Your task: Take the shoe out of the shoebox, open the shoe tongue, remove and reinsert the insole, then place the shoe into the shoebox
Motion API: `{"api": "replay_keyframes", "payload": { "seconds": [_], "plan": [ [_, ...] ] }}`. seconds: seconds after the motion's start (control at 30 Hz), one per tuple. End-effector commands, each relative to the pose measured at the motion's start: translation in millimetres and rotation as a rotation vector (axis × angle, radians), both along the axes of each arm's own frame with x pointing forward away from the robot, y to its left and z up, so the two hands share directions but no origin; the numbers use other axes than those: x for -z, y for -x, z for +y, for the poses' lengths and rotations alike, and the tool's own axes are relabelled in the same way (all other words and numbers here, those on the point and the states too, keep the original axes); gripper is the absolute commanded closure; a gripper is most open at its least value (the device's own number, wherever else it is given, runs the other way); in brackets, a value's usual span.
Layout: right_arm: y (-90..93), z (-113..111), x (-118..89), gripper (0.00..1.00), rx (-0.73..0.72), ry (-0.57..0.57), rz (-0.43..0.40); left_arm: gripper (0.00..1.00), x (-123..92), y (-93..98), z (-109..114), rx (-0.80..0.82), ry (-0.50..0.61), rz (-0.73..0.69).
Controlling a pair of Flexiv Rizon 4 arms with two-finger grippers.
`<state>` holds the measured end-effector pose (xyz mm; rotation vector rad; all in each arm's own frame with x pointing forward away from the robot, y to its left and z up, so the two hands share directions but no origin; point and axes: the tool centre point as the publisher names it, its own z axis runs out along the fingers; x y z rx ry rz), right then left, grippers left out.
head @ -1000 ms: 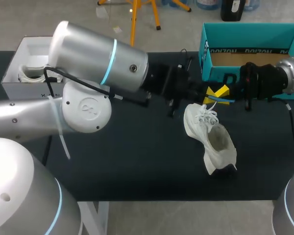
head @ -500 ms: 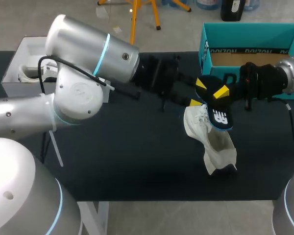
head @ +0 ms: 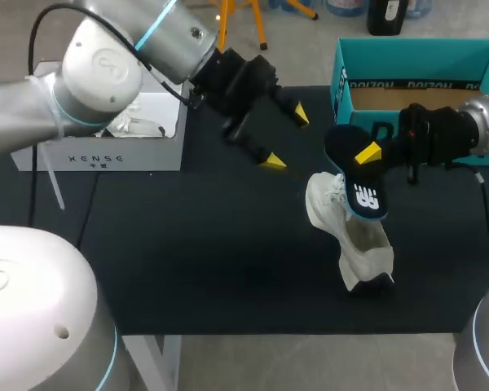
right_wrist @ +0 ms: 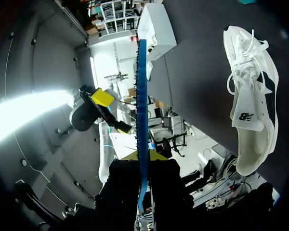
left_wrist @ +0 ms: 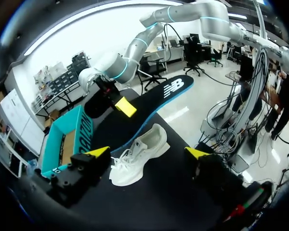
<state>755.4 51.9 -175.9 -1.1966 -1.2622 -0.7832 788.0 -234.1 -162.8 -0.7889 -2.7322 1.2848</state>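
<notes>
The dark table [head: 212, 269] is carrying a teal shoebox [head: 416, 57] at its far right and a white box [head: 106, 151] at its far left. The white shoe [head: 354, 232] is standing upright on the dark surface, near the shoebox but outside it. The right gripper [head: 363, 159] is clamping the black insole [head: 354, 175] just above the shoe, while the left gripper [head: 284, 138] is hanging over the table with fingers spread, holding nothing.

The white shoe [head: 352, 238] stands upright. The black insole [head: 360, 192] (blue-edged) hangs over it, near the open teal shoebox [head: 407, 55]
</notes>
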Motion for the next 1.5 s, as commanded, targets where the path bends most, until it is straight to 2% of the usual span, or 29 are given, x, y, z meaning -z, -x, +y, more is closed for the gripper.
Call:
{"api": "replay_keyframes", "payload": {
  "seconds": [0.03, 0.5, 0.53, 0.57, 0.6, 0.63, 0.67, 0.7, 0.73, 0.77, 0.83, 1.03, 1.2, 1.5],
  "plan": [
    [0.5, 1, 0, 1.00, 0.001, 0.002, 0.000, 0.00, -10, -6.0, -9, 0.161, -0.230, 0.055],
    [0.5, 1, 0, 1.00, 0.001, 0.002, 0.000, 0.00, -10, -6.0, -9, 0.161, -0.230, 0.055],
    [0.5, 1, 0, 1.00, 0.001, 0.002, 0.000, 0.00, -14, -6.0, -11, 0.254, -0.214, -0.004],
    [0.5, 1, 0, 1.00, 0.001, 0.002, 0.000, 0.00, -19, -11.8, -12, 0.235, -0.232, -0.018],
    [0.5, 1, 0, 1.00, 0.001, 0.002, 0.000, 0.00, -23, -15.2, -14, 0.260, -0.284, -0.121],
    [0.5, 1, 0, 1.00, 0.001, 0.002, 0.000, 0.00, -27, -17.4, -15, 0.334, -0.246, -0.160],
    [0.5, 1, 0, 1.00, 0.001, 0.002, 0.000, 0.00, -31, -23.3, -16, 0.315, -0.256, -0.150],
    [0.5, 1, 0, 1.00, 0.001, 0.002, 0.000, 0.00, -35, -24.9, -18, 0.356, -0.298, -0.215],
    [0.5, 1, 0, 1.00, 0.001, 0.002, 0.000, 0.00, -37, -24.1, -21, 0.408, -0.294, -0.256],
    [0.5, 1, 0, 1.00, 0.001, 0.002, 0.000, 0.00, -40, -26.9, -23, 0.414, -0.310, -0.245],
    [0.5, 1, 0, 1.00, 0.001, 0.002, 0.000, 0.00, -43, -27.7, -28, 0.469, -0.368, -0.312],
    [0.5, 1, 0, 1.00, 0.001, 0.002, 0.000, 0.00, -48, -34.1, -41, 0.606, -0.442, -0.395],
    [0.5, 1, 0, 1.00, 0.001, 0.002, 0.000, 0.00, -51, -43.2, -44, 0.616, -0.456, -0.412],
    [2.5, 0, 0, 1.00, -0.006, 0.014, -0.017, 0.00, -51, -45.3, -45, 0.604, -0.485, -0.425]
  ]
}}
